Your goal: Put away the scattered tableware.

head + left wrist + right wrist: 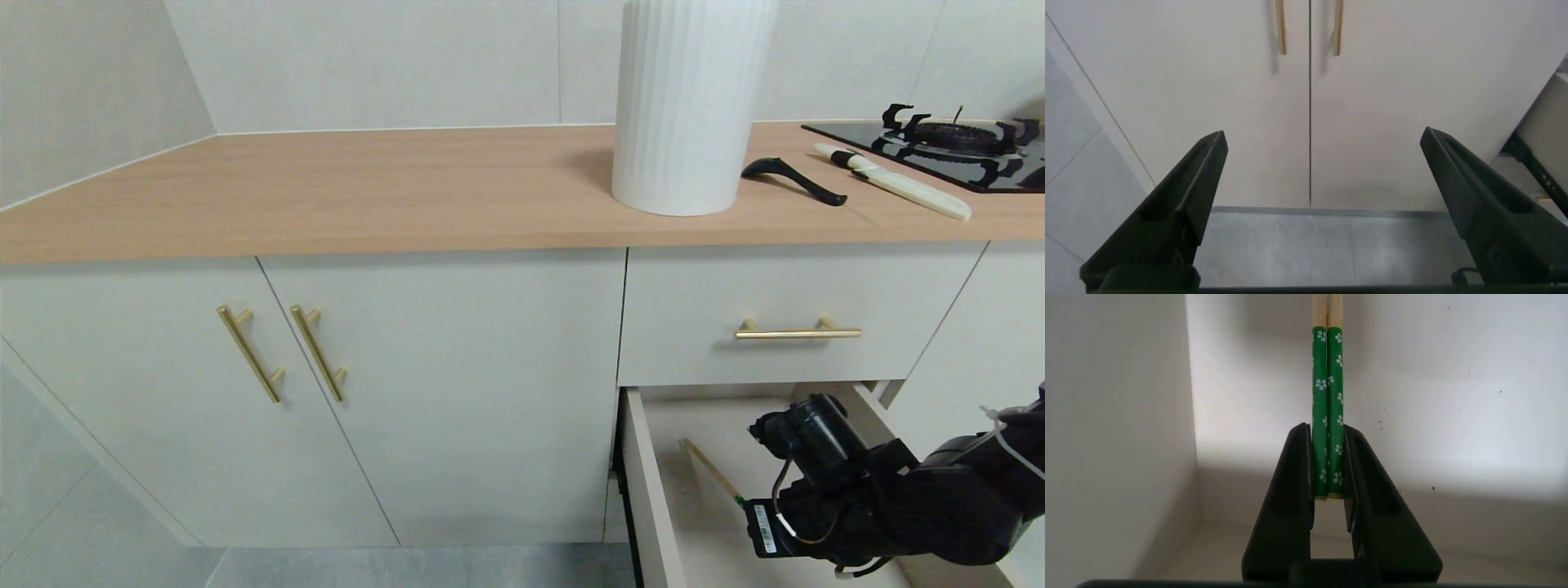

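Two green-ended chopsticks (1328, 400) are clamped in the right fingers (1286, 490), low inside the open drawer (645, 482), so looks like the drop-off step. Next it just needs to let go and back out; left fingers (1184, 204) hang wide apart.

Chopsticks (1320, 392) look wooden, green-painted ends smooth (countertop (367, 188) matt wood grain).

Nothing can be read; the white sticker (763, 527) on the right arm (939, 498) seems printed, but too small.
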Motion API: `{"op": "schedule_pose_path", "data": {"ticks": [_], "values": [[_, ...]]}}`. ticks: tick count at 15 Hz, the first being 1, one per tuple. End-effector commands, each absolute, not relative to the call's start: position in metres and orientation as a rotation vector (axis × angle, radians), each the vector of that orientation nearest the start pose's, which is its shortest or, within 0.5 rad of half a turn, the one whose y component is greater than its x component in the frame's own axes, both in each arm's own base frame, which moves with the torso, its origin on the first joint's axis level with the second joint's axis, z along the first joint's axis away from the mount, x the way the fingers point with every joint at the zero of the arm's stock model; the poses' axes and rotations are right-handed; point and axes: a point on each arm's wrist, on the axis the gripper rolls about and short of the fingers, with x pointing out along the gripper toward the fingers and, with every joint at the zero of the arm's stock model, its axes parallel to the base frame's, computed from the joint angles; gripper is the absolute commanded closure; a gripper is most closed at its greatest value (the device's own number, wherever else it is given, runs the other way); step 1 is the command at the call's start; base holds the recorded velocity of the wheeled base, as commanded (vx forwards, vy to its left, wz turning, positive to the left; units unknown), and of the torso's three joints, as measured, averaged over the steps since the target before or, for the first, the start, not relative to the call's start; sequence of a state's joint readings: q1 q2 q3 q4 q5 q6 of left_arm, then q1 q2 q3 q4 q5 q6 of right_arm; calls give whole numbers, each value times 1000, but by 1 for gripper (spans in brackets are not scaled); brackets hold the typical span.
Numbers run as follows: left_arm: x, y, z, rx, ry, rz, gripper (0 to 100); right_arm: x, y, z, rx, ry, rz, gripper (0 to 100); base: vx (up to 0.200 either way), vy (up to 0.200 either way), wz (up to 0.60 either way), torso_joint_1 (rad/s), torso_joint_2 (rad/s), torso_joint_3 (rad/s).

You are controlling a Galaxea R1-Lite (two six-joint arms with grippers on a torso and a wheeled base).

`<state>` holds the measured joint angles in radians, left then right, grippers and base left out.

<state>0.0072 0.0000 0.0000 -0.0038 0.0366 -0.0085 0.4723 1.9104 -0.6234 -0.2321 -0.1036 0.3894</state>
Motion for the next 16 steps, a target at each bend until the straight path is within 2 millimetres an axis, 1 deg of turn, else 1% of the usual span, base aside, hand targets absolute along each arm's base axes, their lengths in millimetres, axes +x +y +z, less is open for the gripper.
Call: {"op": "schedule_pose_path", "data": {"ticks": [1,2,3,4,5,7,9,12,13,14,16], "values": [[-23,1,76,-9,-5,44,0,238,119,71,80,973,152,100,0,0,0,0,0,0],[-23,1,76,-9,-5,44,0,238,119,78,90,937,156,100,0,0,0,0,0,0],[-23,1,76,-9,-5,44,0,239,121,79,93,908,156,100,0,0,0,0,0,0],[-23,1,76,-9,-5,44,0,240,124,73,86,906,154,100,0,0,0,0,0,0],[-23,1,76,-9,-5,44,0,243,127,64,78,916,152,100,0,0,0,0,0,0],[-23,1,76,-9,-5,44,0,257,135,33,60,934,135,100,0,0,0,0,0,0],[-23,1,76,-9,-5,44,0,264,140,10,51,944,134,100,0,0,0,0,0,0],[-23,1,76,-9,-5,44,0,268,144,-13,31,982,129,100,0,0,0,0,0,0],[-23,1,76,-9,-5,44,0,268,144,-16,27,992,127,100,0,0,0,0,0,0],[-23,1,76,-9,-5,44,0,268,144,-25,14,1015,121,100,0,0,0,0,0,0],[-23,1,76,-9,-5,44,0,271,144,-32,8,1028,115,100,0,0,0,0,0,0]]}}
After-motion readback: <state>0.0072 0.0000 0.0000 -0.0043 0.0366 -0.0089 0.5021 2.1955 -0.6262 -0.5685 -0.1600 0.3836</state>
